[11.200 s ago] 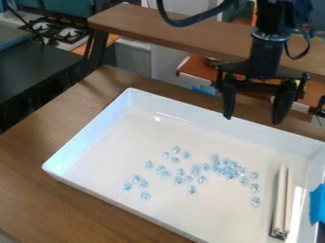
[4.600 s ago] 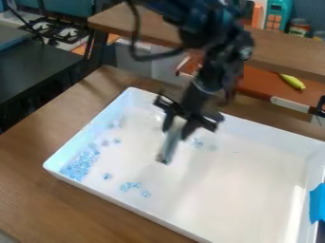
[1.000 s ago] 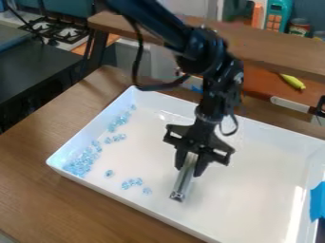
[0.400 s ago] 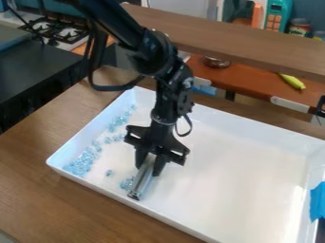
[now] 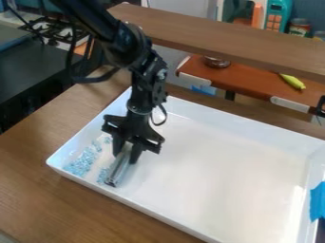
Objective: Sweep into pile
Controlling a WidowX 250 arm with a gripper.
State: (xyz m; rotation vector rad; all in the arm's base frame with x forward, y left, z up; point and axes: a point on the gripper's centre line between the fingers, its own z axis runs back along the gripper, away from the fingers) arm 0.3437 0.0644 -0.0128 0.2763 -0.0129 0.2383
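With twelve o'clock at the top of the view, the wooden table [image 5: 38,142] is supporting the white tray [image 5: 247,175]. The black arm [image 5: 127,45] is extending in from eleven o'clock. The gripper [image 5: 125,158] is hanging over the tray's nine-o'clock side; its fingers are standing slightly parted, clamping the sweeping bar [image 5: 118,171] between them. The bar is slanting, its lower end pointing toward seven o'clock. The blue beads [image 5: 79,164] are lying along the tray's nine-o'clock side, several sitting just beside the bar's lower end.
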